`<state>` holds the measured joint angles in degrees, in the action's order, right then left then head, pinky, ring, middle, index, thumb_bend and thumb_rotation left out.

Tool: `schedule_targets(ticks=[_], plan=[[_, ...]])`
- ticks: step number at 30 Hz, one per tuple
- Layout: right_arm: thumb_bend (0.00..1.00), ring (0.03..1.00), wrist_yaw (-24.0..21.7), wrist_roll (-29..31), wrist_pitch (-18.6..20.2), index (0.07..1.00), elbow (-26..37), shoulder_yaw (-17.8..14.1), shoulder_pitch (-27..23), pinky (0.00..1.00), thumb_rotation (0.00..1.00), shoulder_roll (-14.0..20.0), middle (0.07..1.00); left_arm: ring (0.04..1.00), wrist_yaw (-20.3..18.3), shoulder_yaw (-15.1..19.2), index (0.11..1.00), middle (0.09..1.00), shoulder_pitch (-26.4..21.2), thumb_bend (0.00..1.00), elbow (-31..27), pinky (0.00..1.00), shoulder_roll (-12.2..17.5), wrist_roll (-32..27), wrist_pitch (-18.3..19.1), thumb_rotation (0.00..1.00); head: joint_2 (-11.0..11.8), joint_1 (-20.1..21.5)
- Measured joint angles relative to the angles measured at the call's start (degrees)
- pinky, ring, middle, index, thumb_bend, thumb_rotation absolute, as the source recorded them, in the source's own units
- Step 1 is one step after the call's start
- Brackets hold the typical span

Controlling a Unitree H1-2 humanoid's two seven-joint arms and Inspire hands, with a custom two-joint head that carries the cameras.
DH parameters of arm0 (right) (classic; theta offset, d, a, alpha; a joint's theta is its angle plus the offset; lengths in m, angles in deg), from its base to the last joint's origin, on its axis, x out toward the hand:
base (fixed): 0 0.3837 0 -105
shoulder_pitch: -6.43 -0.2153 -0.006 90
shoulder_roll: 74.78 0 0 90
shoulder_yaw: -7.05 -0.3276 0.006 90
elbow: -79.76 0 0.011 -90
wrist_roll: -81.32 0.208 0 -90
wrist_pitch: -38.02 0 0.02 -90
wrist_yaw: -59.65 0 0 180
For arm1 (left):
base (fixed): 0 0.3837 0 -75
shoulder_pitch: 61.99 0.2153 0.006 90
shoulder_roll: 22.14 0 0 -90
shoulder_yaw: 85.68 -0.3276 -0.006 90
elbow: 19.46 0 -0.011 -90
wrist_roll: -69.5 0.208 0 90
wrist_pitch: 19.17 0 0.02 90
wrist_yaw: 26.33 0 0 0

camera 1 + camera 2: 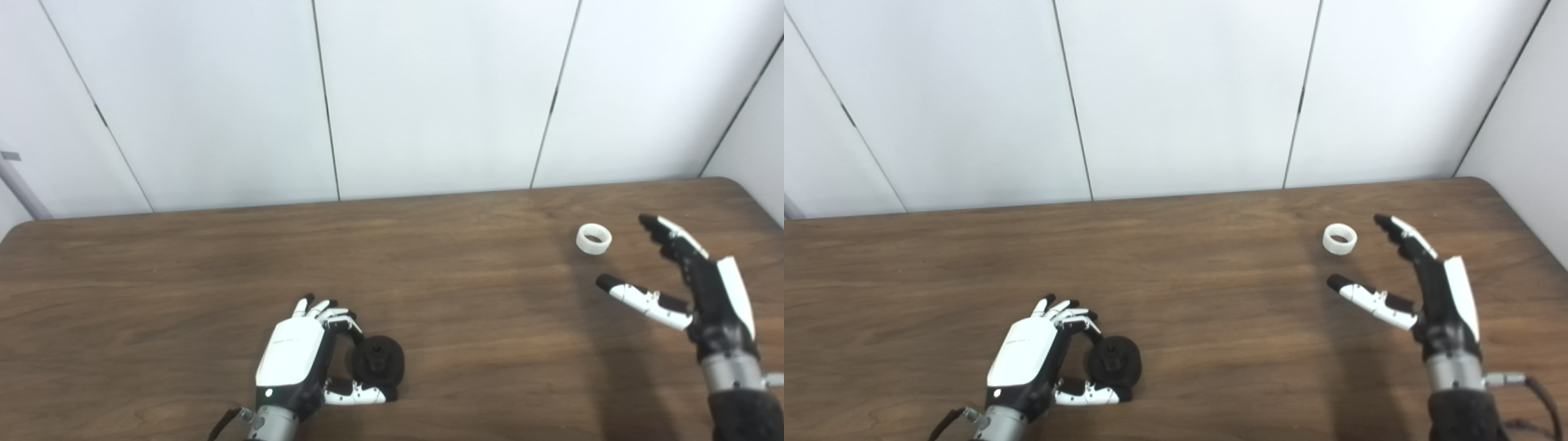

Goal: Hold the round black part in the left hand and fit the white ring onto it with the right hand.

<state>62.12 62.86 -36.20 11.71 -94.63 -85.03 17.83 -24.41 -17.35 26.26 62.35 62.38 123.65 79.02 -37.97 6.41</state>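
The round black part (378, 361) rests on the wooden table (184, 275) near the front, left of centre. My left hand (303, 358) wraps it from the left, with curled fingers (340, 320) on its upper side and the thumb against its near side. The white ring (593, 238) lies flat on the table at the right, untouched. Just right of it and a little nearer, my right hand (686, 278) hovers open, fingers stretched past the ring's right side and the thumb pointing left below it.
White wall panels (429, 92) rise right behind the table's far edge. The table's rounded right corner (744, 187) is close to my right hand. A grey pole (21, 184) leans at the far left.
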Motion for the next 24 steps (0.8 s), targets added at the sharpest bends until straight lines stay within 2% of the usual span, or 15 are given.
schedule_targets(ticks=[5,9,13,18,24], plan=[[0.78,0.838,-0.5,-3.3,1.2,0.78,-2.3,0.6,-3.7,0.77,0.26,2.9,0.839,0.89,-0.2,0.0,0.485,0.77,0.0,0.52,0.0,1.0,0.0,0.0,-0.1,0.05,0.1,0.5],[0.78,0.895,-2.3,-5.2,3.9,0.798,-4.5,2.2,-6.1,0.86,0.24,4.4,0.88,0.889,-0.2,0.1,0.485,0.77,0.0,0.52,0.0,1.0,0.2,0.0,-0.3,0.05,0.1,0.7],[0.79,0.919,-4.8,-6.3,6.5,0.813,-8.7,4.2,-9.0,0.88,0.23,6.5,0.894,0.89,-0.2,0.2,0.485,0.772,0.0,0.52,0.0,1.0,0.2,0.0,-0.4,0.05,0.3,1.2],[0.84,0.932,-5.5,-7.6,6.6,0.798,-16.2,6.4,-13.0,0.89,0.25,9.4,0.894,0.888,-0.3,0.2,0.485,0.77,0.0,0.52,0.0,1.0,0.4,-0.1,-0.9,0.05,0.2,1.6],[0.86,0.955,-5.9,-8.8,6.6,0.809,-22.8,9.2,-16.6,0.93,0.24,9.9,0.914,0.887,-0.3,0.5,0.485,0.766,0.0,0.52,0.0,1.0,0.5,-0.1,-1.3,0.05,0.3,1.8]])
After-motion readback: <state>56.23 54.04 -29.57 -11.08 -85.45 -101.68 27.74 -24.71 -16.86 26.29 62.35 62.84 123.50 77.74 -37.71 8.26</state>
